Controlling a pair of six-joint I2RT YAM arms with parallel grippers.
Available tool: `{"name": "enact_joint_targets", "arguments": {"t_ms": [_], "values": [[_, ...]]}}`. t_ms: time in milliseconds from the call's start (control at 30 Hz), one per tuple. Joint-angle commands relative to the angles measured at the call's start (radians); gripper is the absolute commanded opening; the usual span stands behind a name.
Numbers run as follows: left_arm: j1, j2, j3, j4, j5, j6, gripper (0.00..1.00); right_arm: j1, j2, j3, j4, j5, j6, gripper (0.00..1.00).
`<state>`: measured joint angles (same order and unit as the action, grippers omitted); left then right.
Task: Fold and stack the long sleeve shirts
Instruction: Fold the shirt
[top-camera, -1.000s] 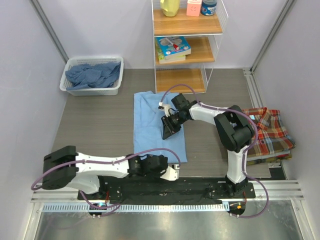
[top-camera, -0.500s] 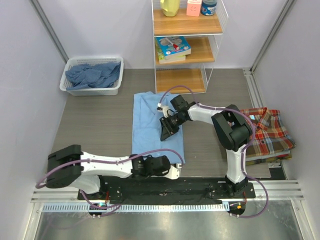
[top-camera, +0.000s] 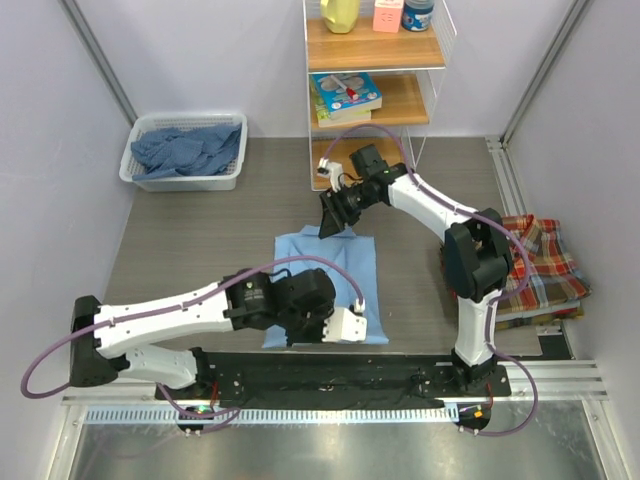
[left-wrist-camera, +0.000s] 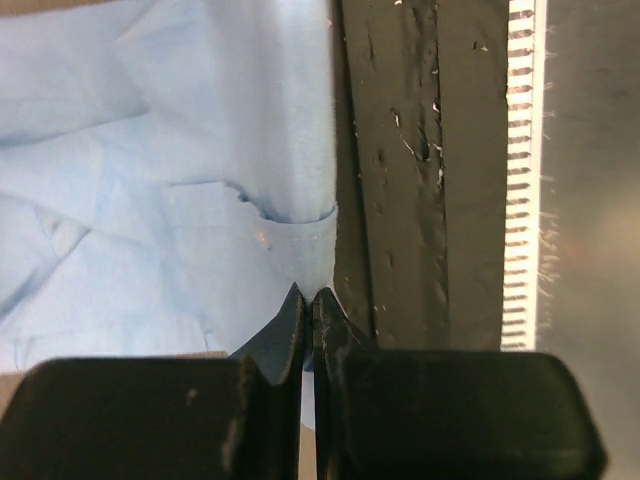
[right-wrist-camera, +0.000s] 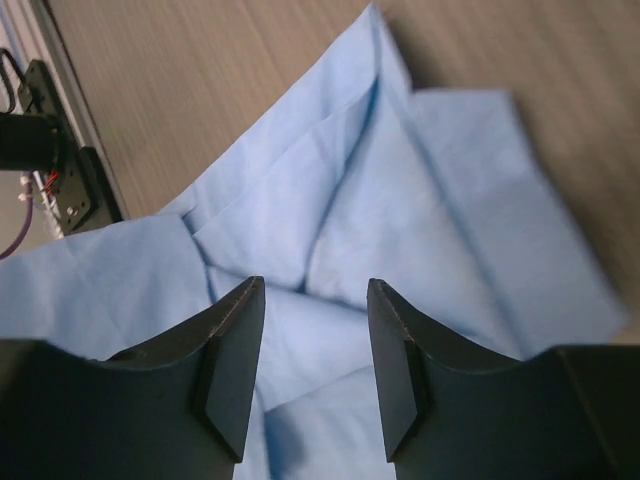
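Note:
The light blue long sleeve shirt (top-camera: 330, 268) lies folded on the table between the two arms, its near edge reaching the black base plate (left-wrist-camera: 420, 180). In the left wrist view this shirt (left-wrist-camera: 180, 150) fills the left side, and my left gripper (left-wrist-camera: 308, 298) is shut at its near edge with a sliver of blue cloth between the jaws. From above, the left gripper (top-camera: 356, 328) sits at the shirt's near edge. My right gripper (top-camera: 335, 218) hovers open over the shirt's far edge, the cloth (right-wrist-camera: 420, 190) below its jaws (right-wrist-camera: 315, 285), which hold nothing.
A folded plaid shirt (top-camera: 540, 265) lies at the right edge of the table. A white basket (top-camera: 132, 170) at the back left holds darker blue shirts (top-camera: 190, 148). A wire shelf (top-camera: 375, 100) with books stands at the back, just behind the right gripper.
The left gripper has shut and lifted the shirt's near edge. The right gripper has opened and drawn back to the far edge. The shirt now lies shorter and nearer the arms.

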<state>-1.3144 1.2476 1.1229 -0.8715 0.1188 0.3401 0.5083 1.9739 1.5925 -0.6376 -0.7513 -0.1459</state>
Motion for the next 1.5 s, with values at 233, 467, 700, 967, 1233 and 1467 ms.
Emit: {"name": "enact_joint_targets", "arguments": {"t_ms": [233, 467, 700, 967, 1233, 1467], "values": [[0.409, 0.307, 0.389, -0.313, 0.38, 0.276, 0.0, -0.06, 0.088, 0.124, -0.059, 0.024, -0.064, 0.5], [0.578, 0.539, 0.535, -0.267, 0.38, 0.505, 0.07, -0.108, 0.086, 0.126, -0.047, 0.035, -0.046, 0.5], [0.665, 0.615, 0.512, -0.035, 0.343, 0.521, 0.37, -0.113, 0.088, 0.118, -0.047, 0.033, -0.052, 0.5], [0.756, 0.518, 0.384, -0.061, 0.407, 0.444, 0.56, -0.103, 0.123, 0.092, -0.019, 0.046, -0.061, 0.49], [0.785, 0.351, 0.132, -0.009, 0.501, 0.291, 0.61, -0.033, 0.131, -0.087, 0.067, 0.125, -0.107, 0.44], [0.785, 0.215, 0.022, -0.06, 0.542, 0.258, 0.59, 0.048, 0.092, -0.215, 0.099, 0.122, -0.121, 0.43]]}}
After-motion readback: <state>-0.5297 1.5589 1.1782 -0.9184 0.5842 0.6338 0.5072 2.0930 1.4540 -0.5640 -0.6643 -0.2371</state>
